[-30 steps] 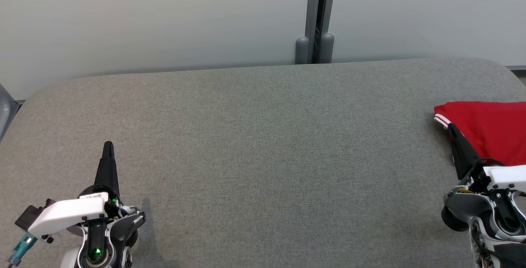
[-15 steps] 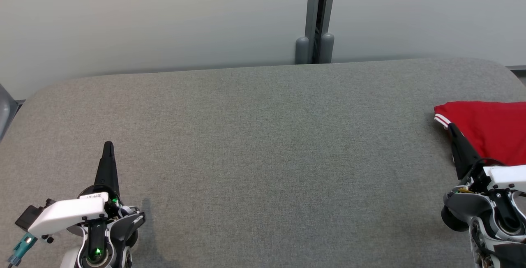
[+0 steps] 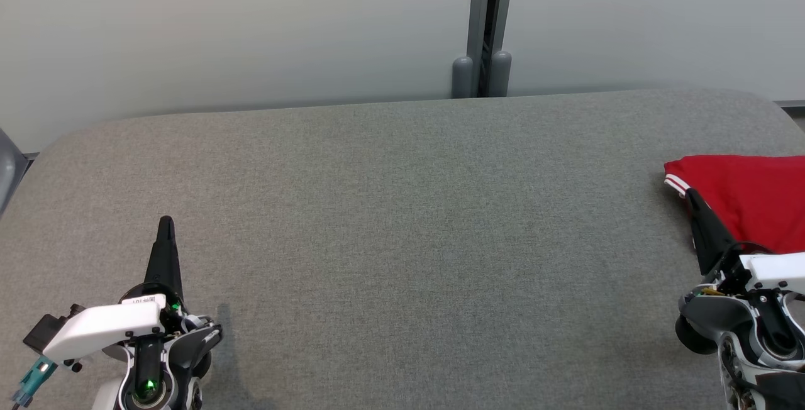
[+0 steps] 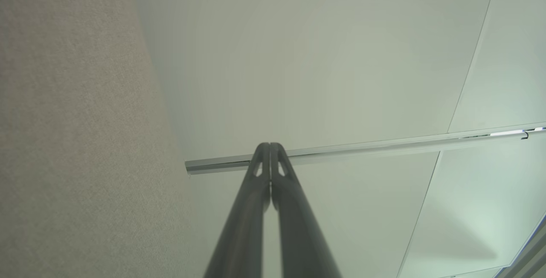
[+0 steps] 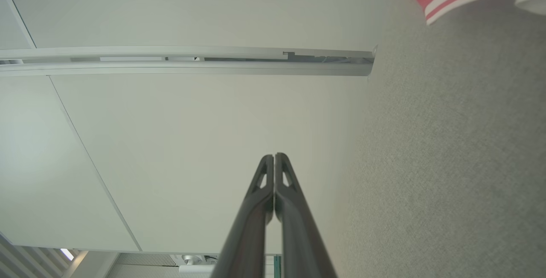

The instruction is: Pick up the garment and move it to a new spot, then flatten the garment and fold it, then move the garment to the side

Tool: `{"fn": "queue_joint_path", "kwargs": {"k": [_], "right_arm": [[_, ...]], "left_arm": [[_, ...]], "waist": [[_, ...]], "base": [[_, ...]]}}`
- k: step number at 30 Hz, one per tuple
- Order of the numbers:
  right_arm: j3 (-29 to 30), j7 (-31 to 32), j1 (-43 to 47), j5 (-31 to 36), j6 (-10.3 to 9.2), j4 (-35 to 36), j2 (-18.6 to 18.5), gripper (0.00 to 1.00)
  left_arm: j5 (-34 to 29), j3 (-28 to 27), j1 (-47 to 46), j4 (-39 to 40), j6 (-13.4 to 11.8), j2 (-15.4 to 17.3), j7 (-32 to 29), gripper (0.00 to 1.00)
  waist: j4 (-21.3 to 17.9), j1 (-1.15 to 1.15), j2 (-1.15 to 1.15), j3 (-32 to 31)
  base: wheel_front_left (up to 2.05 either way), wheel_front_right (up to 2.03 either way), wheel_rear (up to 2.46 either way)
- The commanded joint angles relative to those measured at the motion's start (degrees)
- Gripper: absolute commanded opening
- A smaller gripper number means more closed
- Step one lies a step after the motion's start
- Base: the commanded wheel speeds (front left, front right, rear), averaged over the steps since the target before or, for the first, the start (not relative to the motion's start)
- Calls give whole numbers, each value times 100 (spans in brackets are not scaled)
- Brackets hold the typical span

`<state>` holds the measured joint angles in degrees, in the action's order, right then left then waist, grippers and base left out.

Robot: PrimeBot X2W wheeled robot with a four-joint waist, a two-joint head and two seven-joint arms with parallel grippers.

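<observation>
Left pincer (image 3: 166,224) and right pincer (image 3: 691,195) closed, empty. Red garment (image 3: 751,196) looks soft, limp; I'd pinch its striped hem (image 3: 674,182).

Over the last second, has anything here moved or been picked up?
Nothing visibly changed. The red garment with white-striped trim still lies at the right edge of the grey fabric-covered table. The left jaws and right jaws both stay shut, with nothing between them.
</observation>
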<state>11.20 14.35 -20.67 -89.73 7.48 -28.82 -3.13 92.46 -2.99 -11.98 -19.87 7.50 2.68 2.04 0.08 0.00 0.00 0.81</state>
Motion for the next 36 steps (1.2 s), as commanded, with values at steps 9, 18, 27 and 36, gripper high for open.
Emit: {"fn": "queue_joint_path", "kwargs": {"k": [9, 18, 27, 36], "right_arm": [[14, 18, -46, -16, 2, -8, -37, 0], [14, 18, -46, -16, 2, -8, -36, 0], [14, 18, -47, -15, 2, -8, -36, 0], [14, 18, -47, -15, 2, -8, -36, 0]], "left_arm": [[15, -10, -72, 1, 24, 19, 1, 0], [16, -9, -72, 1, 24, 19, 2, 0], [18, -9, -72, 1, 24, 19, 3, 0], [18, -8, -72, 2, 24, 19, 4, 0]], "waist": [[0, 0, 0, 0], [0, 0, 0, 0], [0, 0, 0, 0], [0, 0, 0, 0]], "base": [[0, 0, 0], [0, 0, 0], [0, 0, 0], [0, 0, 0]]}}
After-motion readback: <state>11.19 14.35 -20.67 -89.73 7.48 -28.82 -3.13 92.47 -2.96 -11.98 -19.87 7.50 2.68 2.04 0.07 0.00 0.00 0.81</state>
